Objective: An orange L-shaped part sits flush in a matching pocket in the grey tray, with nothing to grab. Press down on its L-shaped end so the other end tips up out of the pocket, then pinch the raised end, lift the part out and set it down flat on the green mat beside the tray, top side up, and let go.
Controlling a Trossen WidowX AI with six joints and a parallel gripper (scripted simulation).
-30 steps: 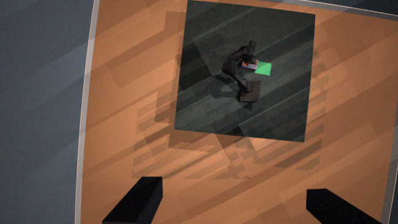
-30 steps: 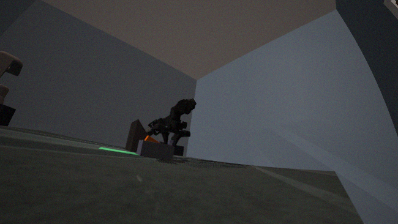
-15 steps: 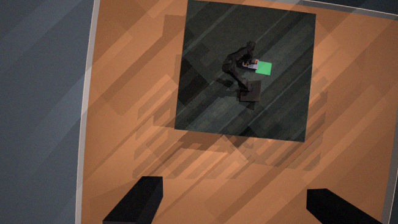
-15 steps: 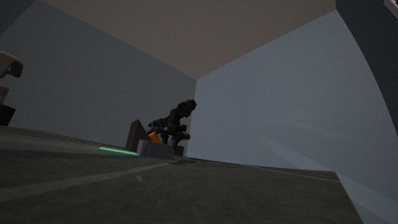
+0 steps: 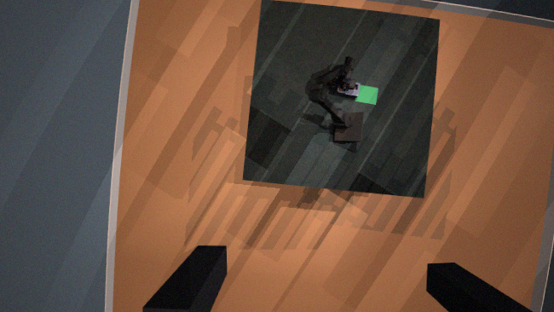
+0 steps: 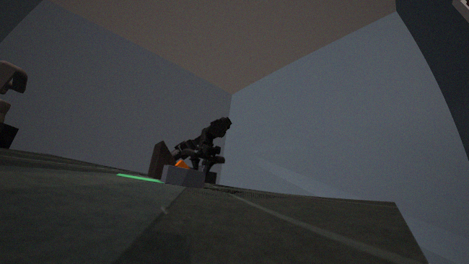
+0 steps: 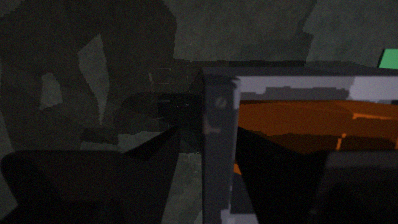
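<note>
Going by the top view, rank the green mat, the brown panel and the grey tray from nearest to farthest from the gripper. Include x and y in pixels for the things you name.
1. Grey tray [image 5: 350, 95] [image 6: 184, 177] [image 7: 218, 150]: right at the gripper [image 5: 346, 86] [image 6: 201, 166] [image 7: 206, 132].
2. Green mat [image 5: 368, 95] [image 6: 138, 177] [image 7: 390, 59]: to the picture's right, beside the tray.
3. Brown panel [image 5: 353, 134] [image 6: 158, 162]: toward the picture's bottom.

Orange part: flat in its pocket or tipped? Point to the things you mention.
Tipped: in the exterior view, a corner of the orange part [image 6: 181, 164] [image 7: 305, 117] stands above the rim of the grey tray [image 6: 184, 176] [image 7: 219, 150].

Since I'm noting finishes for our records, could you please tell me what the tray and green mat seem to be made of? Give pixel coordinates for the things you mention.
The grey tray [image 6: 182, 176] [image 7: 218, 155] looks like matte plastic or painted metal: flat, smooth walls. The green mat [image 5: 368, 95] [image 6: 138, 177] could be thin foam or card, evenly coloured.
</note>
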